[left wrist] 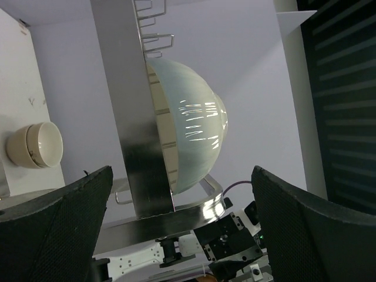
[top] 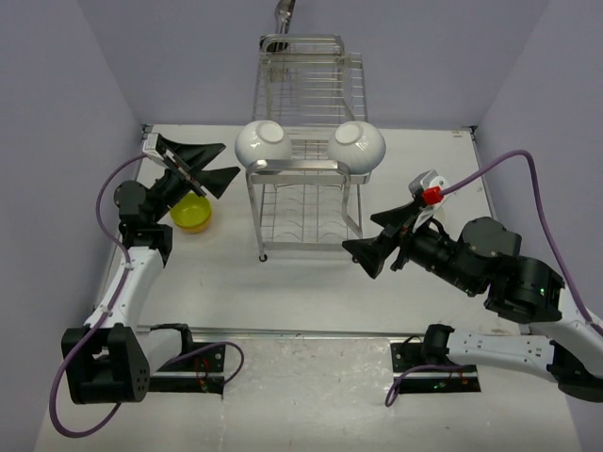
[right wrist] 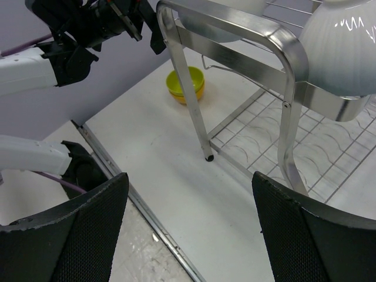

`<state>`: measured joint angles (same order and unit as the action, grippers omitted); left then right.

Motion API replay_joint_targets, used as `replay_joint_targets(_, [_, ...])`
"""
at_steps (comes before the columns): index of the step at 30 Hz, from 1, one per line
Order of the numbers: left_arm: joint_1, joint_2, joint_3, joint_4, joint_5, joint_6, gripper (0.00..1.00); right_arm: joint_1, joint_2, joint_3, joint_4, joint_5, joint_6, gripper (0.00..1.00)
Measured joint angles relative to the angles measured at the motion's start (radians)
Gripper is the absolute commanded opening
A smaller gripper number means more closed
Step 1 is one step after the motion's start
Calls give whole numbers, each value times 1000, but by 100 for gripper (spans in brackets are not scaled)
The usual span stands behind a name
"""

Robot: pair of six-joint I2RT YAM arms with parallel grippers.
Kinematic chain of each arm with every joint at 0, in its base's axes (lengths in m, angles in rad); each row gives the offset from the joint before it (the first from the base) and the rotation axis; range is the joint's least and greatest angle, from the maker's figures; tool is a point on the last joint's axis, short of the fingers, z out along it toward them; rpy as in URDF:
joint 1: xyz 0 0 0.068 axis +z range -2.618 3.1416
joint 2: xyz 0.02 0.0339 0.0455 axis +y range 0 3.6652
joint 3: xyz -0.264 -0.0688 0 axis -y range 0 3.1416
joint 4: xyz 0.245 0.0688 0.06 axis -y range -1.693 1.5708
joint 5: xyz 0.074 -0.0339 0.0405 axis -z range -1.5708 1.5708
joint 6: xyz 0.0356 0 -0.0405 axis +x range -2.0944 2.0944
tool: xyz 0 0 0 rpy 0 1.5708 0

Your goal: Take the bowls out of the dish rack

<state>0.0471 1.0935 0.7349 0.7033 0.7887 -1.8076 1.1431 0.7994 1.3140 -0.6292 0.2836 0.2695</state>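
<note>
The chrome wire dish rack (top: 303, 160) stands at the middle back of the table. Two white bowls sit tilted at the front of its upper tier, one on the left (top: 261, 143) and one on the right (top: 359, 146). My left gripper (top: 229, 161) is open and empty, just left of the left white bowl (left wrist: 194, 129), which fills its wrist view behind a rack bar (left wrist: 126, 117). My right gripper (top: 363, 235) is open and empty by the rack's front right leg. A lime green bowl nested in an orange-yellow one (top: 191, 213) stands on the table left of the rack (right wrist: 185, 85).
Two nested cream-white bowls stand on the table beyond the rack in the left wrist view. A rack leg (right wrist: 194, 94) and the lower wire shelf (right wrist: 305, 147) lie ahead of the right gripper (right wrist: 189, 176). Purple walls close in the table. A metal strip (top: 301, 331) edges its front.
</note>
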Motion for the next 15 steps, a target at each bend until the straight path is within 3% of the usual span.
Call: replay_joint_targets(15, [-5,44,-18,190,-35,-121,95,0,16,0,-6,-16,0,85])
